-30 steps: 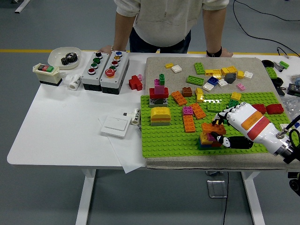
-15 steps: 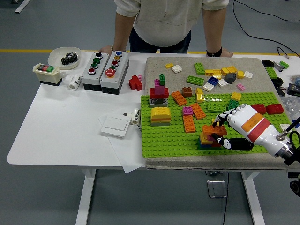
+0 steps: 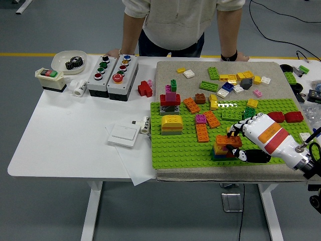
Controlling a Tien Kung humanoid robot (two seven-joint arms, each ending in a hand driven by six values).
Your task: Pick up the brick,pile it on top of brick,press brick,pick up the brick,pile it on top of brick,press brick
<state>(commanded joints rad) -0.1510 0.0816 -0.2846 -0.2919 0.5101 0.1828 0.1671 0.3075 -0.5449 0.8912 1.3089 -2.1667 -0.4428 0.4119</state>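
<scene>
White table (image 3: 60, 135), loaded

Beige mat (image 3: 271, 173) on right half; left half holds dish (image 3: 62, 63), switch (image 3: 49, 79), two button boxes (image 3: 113, 75), red brick (image 3: 145, 89), white panel (image 3: 123, 135) on paper (image 3: 138, 168)

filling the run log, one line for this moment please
right hand | shut on orange plastic brick | atop small multicoloured brick stack | green studded baseplate | left arm unseen

Bright, even light from overhead. Soft shadows sit under the counter (image 3: 65, 145). Sharp focus throughout, little glare.
</scene>
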